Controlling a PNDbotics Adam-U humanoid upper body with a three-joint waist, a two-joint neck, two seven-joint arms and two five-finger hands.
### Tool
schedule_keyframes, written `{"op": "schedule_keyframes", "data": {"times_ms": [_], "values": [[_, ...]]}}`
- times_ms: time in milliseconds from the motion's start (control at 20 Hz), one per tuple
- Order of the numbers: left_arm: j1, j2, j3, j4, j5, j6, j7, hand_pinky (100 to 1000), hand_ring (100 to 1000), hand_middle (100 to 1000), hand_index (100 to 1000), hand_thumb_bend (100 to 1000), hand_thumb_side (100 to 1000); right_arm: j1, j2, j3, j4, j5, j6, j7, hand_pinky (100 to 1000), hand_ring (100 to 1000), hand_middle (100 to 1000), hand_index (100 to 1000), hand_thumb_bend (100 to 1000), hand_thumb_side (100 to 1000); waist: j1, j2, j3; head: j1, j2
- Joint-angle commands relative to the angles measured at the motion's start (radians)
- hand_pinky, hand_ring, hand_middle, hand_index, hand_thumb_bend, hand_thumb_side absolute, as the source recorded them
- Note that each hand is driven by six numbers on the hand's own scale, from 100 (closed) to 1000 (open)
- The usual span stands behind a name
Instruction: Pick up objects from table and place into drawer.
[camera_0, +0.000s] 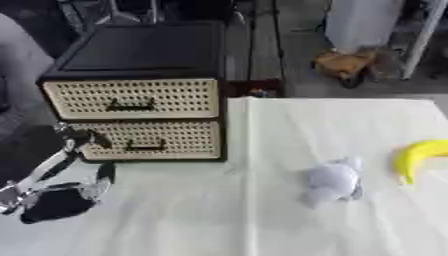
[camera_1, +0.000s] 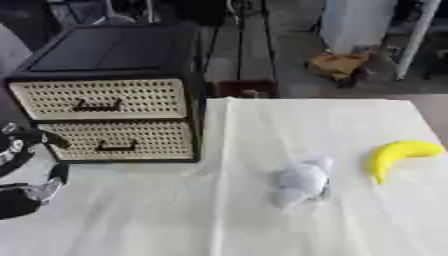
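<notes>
A black cabinet (camera_0: 140, 50) stands at the table's back left with two wicker-front drawers. The upper drawer (camera_0: 131, 98) and the lower drawer (camera_0: 153, 140) are both closed. My left hand (camera_0: 61, 200) hovers at the lower left, just left of the lower drawer. Its fingers are spread and hold nothing, and one fingertip (camera_0: 90, 138) reaches up by the drawer's left edge. A pale grey-white soft toy (camera_0: 332, 181) lies right of the table's middle. A yellow banana (camera_0: 418, 156) lies near the right edge. My right hand is out of sight.
A white cloth (camera_0: 219, 220) with a lengthwise crease covers the table. Behind the table's far edge lie a dark floor, a brown object (camera_0: 346, 65) and a white post (camera_0: 363, 22).
</notes>
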Motion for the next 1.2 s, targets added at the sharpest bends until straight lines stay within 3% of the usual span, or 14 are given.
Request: {"op": "schedule_keyframes", "data": {"times_ms": [50, 200, 700, 1100, 1200], "values": [[-0.021, 0.005, 0.027, -0.019, -0.005, -0.011, -0.044, 100, 100, 100, 870, 100, 564, -0.003, -0.016, -0.008, -0.015, -0.006, -0.007, -0.008, 676, 723, 628, 764, 100, 932, -0.003, -0.017, 0.000, -0.004, -0.008], [-0.027, 0.005, 0.018, -0.019, 0.014, -0.020, -0.078, 100, 100, 100, 929, 100, 600, -0.003, -0.015, -0.008, -0.015, -0.007, -0.006, -0.008, 676, 723, 627, 764, 100, 932, -0.003, -0.017, -0.001, -0.005, -0.009], [-0.077, -0.019, 0.003, 0.012, 0.061, 0.037, -0.149, 100, 100, 100, 900, 100, 678, -0.001, -0.012, -0.006, -0.015, -0.011, -0.005, -0.008, 678, 723, 623, 757, 100, 932, -0.003, -0.018, -0.009, -0.003, -0.012], [-0.093, -0.029, -0.012, 0.056, 0.066, 0.043, -0.117, 100, 100, 100, 900, 100, 679, -0.001, -0.011, -0.006, -0.015, -0.012, -0.005, -0.008, 678, 723, 623, 757, 100, 932, -0.002, -0.018, -0.011, -0.003, -0.013], [-0.104, -0.042, -0.008, 0.070, 0.068, 0.050, -0.124, 100, 100, 100, 875, 100, 598, -0.003, -0.009, -0.004, -0.015, -0.013, -0.005, -0.008, 679, 722, 621, 755, 100, 932, 0.000, -0.012, -0.016, 0.002, -0.015]]}}
